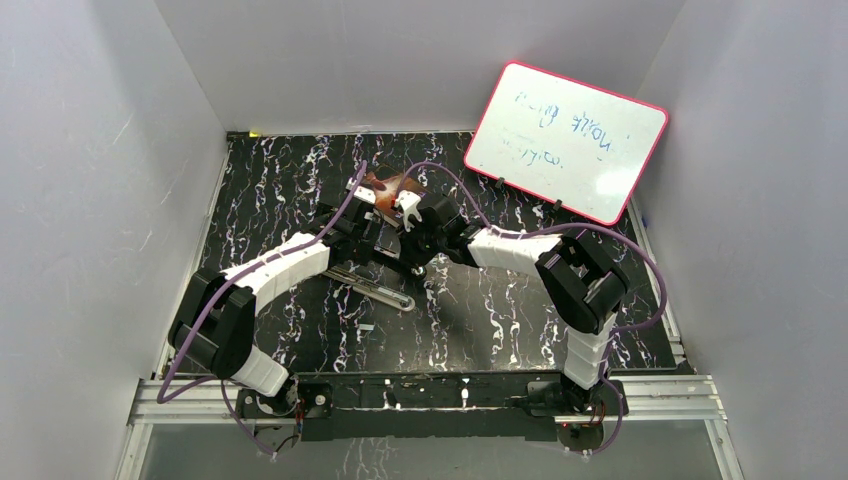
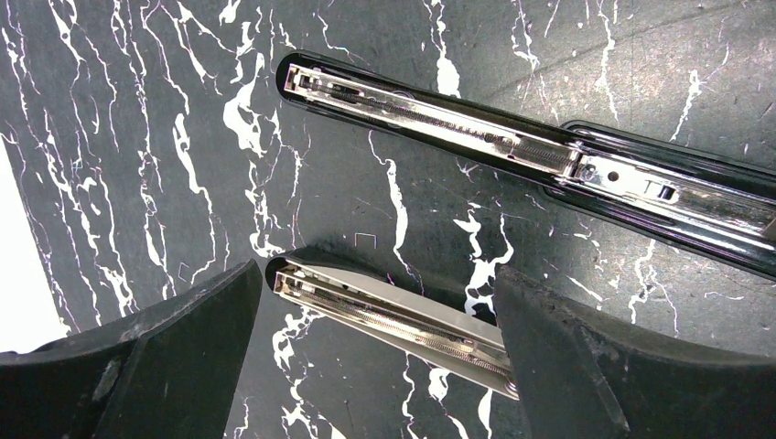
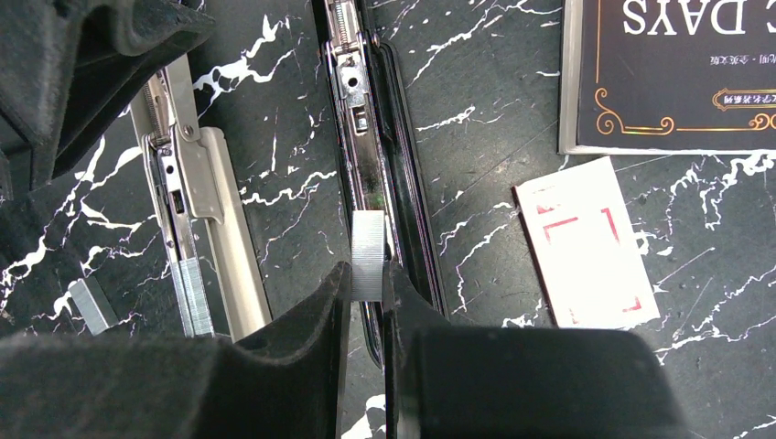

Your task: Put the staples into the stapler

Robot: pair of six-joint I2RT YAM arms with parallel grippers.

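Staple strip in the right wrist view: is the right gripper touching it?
Touching. The right wrist view shows the staple strip pinched between the fingers of the right gripper, no gap on either side.

Right wrist view, upper right: dark cover (image 3: 673, 73) w/ white caps "DAYS", cut off at the frame edge; small gold line of chars below it, too small to read. Mid right: white-and-red box (image 3: 586, 242), red corner marks only. Top view, upper right: whiteboard (image 1: 566, 140), blue handwriting, illegible.
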